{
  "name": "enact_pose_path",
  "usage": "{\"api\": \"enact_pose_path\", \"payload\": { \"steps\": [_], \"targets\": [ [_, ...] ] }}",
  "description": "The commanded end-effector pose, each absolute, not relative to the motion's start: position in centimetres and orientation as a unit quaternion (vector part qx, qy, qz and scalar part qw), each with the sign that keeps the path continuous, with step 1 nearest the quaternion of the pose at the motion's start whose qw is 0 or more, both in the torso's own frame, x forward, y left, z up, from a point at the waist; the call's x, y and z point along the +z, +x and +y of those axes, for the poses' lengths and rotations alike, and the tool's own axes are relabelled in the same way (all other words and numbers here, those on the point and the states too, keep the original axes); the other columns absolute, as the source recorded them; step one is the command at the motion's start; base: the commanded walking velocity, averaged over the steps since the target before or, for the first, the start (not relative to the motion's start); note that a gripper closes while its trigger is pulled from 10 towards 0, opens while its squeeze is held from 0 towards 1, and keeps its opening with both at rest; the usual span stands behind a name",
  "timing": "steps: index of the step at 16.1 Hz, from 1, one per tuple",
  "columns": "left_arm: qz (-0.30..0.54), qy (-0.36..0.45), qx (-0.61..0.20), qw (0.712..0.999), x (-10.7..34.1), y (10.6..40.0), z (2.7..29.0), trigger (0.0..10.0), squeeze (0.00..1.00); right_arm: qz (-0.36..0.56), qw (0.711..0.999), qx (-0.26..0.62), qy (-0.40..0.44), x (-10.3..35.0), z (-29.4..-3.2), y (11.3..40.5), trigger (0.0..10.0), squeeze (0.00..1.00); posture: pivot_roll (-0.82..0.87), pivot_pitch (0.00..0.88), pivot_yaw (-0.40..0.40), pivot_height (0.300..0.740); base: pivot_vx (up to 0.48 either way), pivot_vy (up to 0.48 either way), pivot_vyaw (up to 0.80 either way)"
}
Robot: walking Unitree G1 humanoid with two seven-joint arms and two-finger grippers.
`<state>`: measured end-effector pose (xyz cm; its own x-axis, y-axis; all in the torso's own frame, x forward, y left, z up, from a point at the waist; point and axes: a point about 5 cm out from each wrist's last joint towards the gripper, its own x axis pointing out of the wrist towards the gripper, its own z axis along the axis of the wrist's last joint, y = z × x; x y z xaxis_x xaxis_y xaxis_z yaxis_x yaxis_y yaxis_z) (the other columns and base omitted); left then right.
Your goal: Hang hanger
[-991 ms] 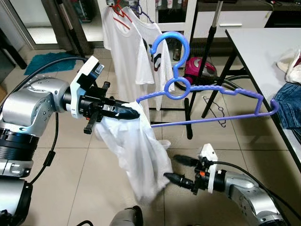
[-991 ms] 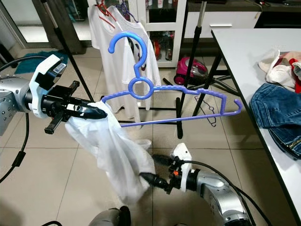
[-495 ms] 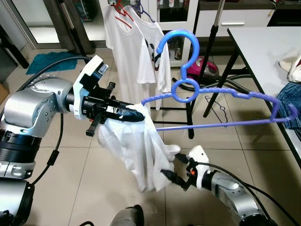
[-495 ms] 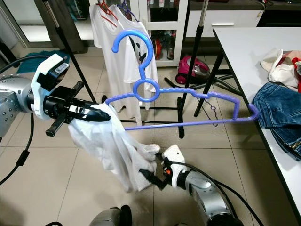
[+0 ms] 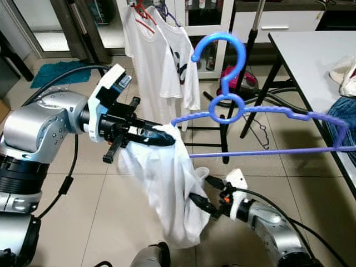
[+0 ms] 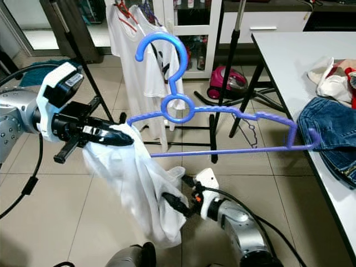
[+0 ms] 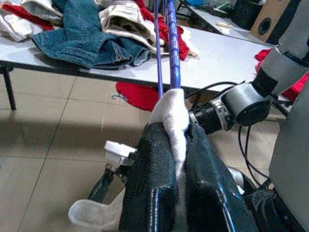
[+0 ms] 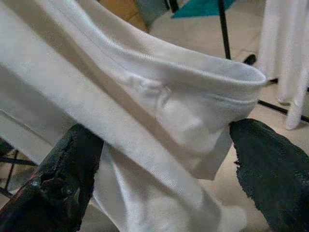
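A blue plastic hanger (image 5: pixel 245 111) hovers level over the floor, hook up. A white shirt (image 5: pixel 167 183) is draped over its near end and hangs down from there. My left gripper (image 5: pixel 162 136) is shut on that end, pinching the cloth and the blue bars together; in the left wrist view the fingers (image 7: pixel 154 188) squeeze white fabric around the bars. Lower down, my right gripper (image 5: pixel 201 189) is open at the shirt's side. In the right wrist view its fingertips (image 8: pixel 63 179) stand wide apart with the shirt's hem (image 8: pixel 193 92) between them.
A clothes rack with white T-shirts (image 5: pixel 161 55) on red and purple hangers stands behind. A white table (image 6: pixel 278 61) on the right carries jeans (image 6: pixel 328 133) and other clothes; the hanger's far tip is close to its edge. A pink vacuum (image 5: pixel 239 80) sits by the rack legs.
The hanger has swung to the right, its far tip nearing the table. My right gripper has shifted a little, staying low by the shirt's hem.
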<state>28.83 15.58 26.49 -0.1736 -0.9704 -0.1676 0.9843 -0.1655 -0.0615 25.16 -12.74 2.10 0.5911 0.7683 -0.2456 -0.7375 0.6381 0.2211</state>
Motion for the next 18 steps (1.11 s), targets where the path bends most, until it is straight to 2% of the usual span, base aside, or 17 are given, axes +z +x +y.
{"api": "enact_pose_path", "payload": {
  "steps": [1, 2, 3, 5, 8, 11, 12, 13, 15, 18],
  "targets": [
    [0.068, 0.051, -0.759, 0.645, 27.1, 28.6, 15.9, 0.0, 0.0, 0.159, 0.89, 0.424, 0.056, 2.0, -12.8, 25.0, 3.4, 0.0, 0.14, 0.134, 0.107, 0.74, 0.0, 0.0, 0.0],
    [0.066, 0.063, -0.745, 0.661, 27.0, 28.9, 16.1, 0.0, 0.0, 0.154, 0.881, 0.442, 0.066, 2.2, -12.8, 24.7, 0.0, 0.0, 0.14, 0.125, 0.105, 0.74, 0.0, 0.0, 0.0],
    [0.065, 0.069, -0.736, 0.67, 26.9, 29.2, 16.2, 0.0, 0.0, 0.151, 0.879, 0.447, 0.067, 2.3, -12.8, 24.5, 0.0, 0.0, 0.14, 0.125, 0.105, 0.74, 0.0, 0.0, 0.0],
    [0.052, 0.097, -0.701, 0.705, 26.6, 30.3, 16.5, 0.0, 0.0, 0.146, 0.866, 0.474, 0.063, 2.9, -13.0, 23.6, 0.0, 0.0, 0.14, 0.124, 0.104, 0.74, 0.0, 0.0, 0.0],
    [0.054, 0.116, -0.685, 0.717, 26.0, 30.7, 16.7, 0.0, 0.0, 0.125, 0.859, 0.491, 0.075, 4.2, -13.4, 22.7, 0.0, 0.0, 0.13, 0.123, 0.108, 0.74, 0.0, 0.0, 0.0],
    [0.054, 0.123, -0.675, 0.725, 25.6, 30.9, 16.8, 0.0, 0.0, 0.117, 0.867, 0.479, 0.075, 4.7, -13.9, 22.5, 0.0, 0.0, 0.13, 0.118, 0.107, 0.74, 0.0, 0.0, 0.0],
    [0.065, 0.132, -0.662, 0.735, 25.0, 31.1, 17.1, 0.0, 0.0, 0.116, 0.885, 0.446, 0.07, 4.9, -14.5, 22.4, 0.0, 0.0, 0.12, 0.101, 0.106, 0.74, 0.0, 0.0, 0.0],
    [0.074, 0.132, -0.635, 0.757, 24.3, 31.3, 17.3, 0.0, 0.0, 0.12, 0.902, 0.406, 0.082, 5.1, -15.1, 22.3, 10.0, 0.0, 0.11, 0.082, 0.108, 0.74, 0.0, 0.0, 0.0],
    [0.086, 0.1, -0.554, 0.822, 21.9, 31.3, 17.6, 0.0, 0.0, 0.12, 0.949, 0.277, 0.096, 6.1, -16.8, 21.6, 10.0, 0.0, 0.09, 0.053, 0.109, 0.74, 0.0, 0.0, 0.0],
    [0.093, 0.06, -0.51, 0.853, 19.5, 30.3, 17.1, 0.0, 0.0, 0.101, 0.97, 0.19, 0.112, 7.5, -17.3, 20.5, 10.0, 0.0, 0.05, 0.0, 0.129, 0.74, 0.0, 0.0, 0.0]
  ]
}}
